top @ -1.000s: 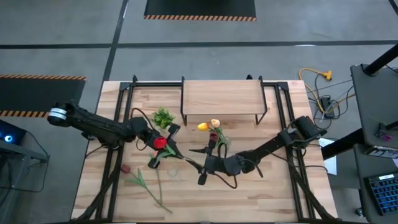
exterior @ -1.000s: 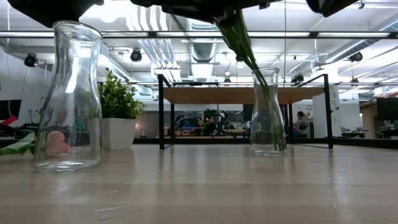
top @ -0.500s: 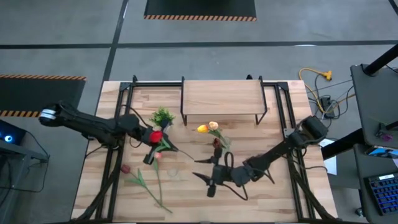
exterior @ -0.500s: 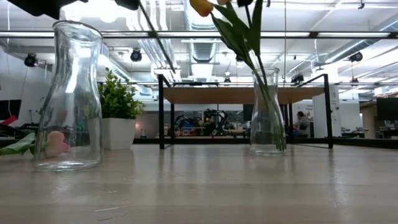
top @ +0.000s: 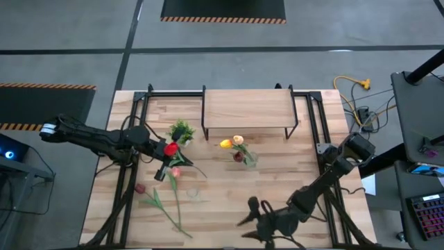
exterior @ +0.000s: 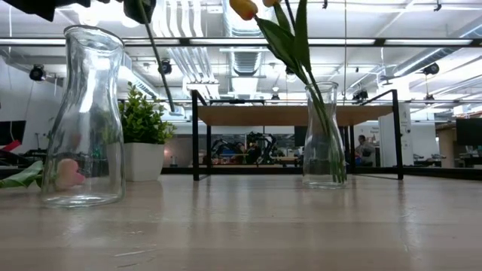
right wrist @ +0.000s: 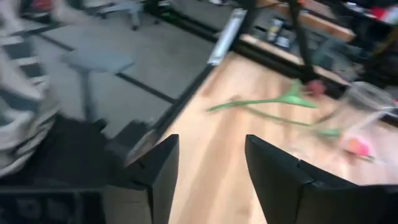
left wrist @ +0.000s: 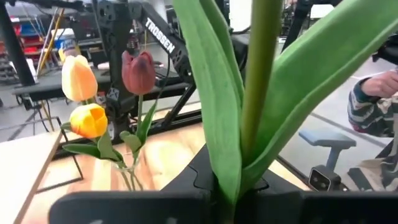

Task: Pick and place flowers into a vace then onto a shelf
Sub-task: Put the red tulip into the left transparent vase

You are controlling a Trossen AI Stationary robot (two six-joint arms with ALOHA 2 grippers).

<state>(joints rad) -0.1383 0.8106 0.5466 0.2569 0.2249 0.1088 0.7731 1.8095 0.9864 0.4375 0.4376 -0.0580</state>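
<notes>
Our left tool (top: 164,161) is clamped on a red tulip (top: 171,148) over the left of the desk (top: 305,167); our right tool (top: 258,221), jaws apart and empty, sits at the near edge. We risk the stem snagging the empty vase (exterior: 83,117) rim. We count three tulips in the filled vase (exterior: 324,135), two lying on the desk, one shelf (top: 246,108).

The floor (top: 208,35) around the worktop (top: 305,201) is grey concrete, with two dark mats (top: 223,9) edged in orange-and-black stripes. Overhead, exposed ducts (exterior: 248,60) and ceiling lights (exterior: 167,67) run across the room. A yellow cable (top: 350,85) lies on the floor.
</notes>
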